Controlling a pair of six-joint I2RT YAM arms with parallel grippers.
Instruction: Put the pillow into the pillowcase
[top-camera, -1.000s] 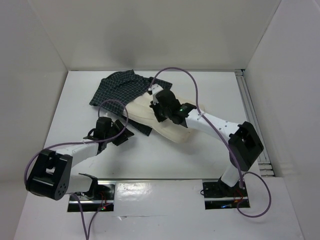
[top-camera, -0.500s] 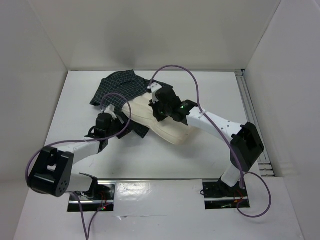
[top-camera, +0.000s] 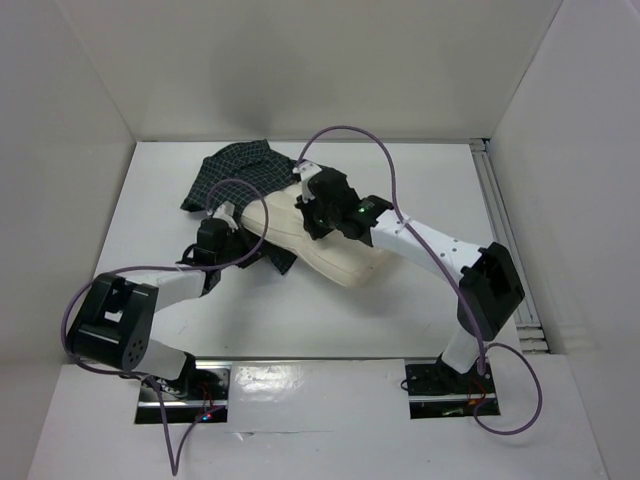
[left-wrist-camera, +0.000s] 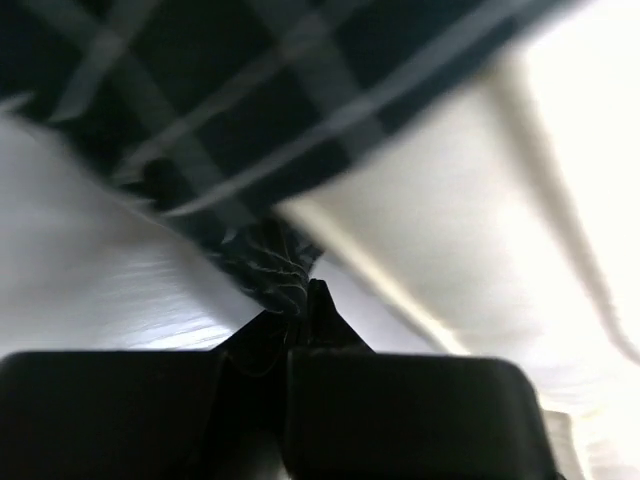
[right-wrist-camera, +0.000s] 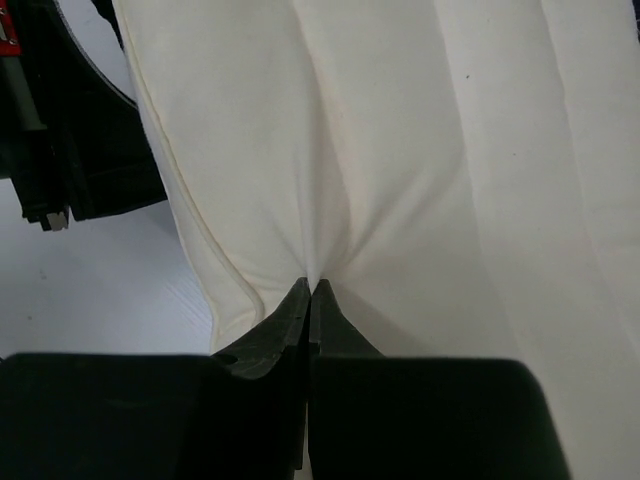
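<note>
Two grippers, both clenched. Left gripper pinches a bunched fold of the checked pillowcase, which spreads ahead of its fingertips and off to their left. The cream pillow lies just right of them, touching the cloth. Right gripper nips a pucker of pillow fabric beside a piped edge. White tabletop beneath; plain white walls on three sides.
</note>
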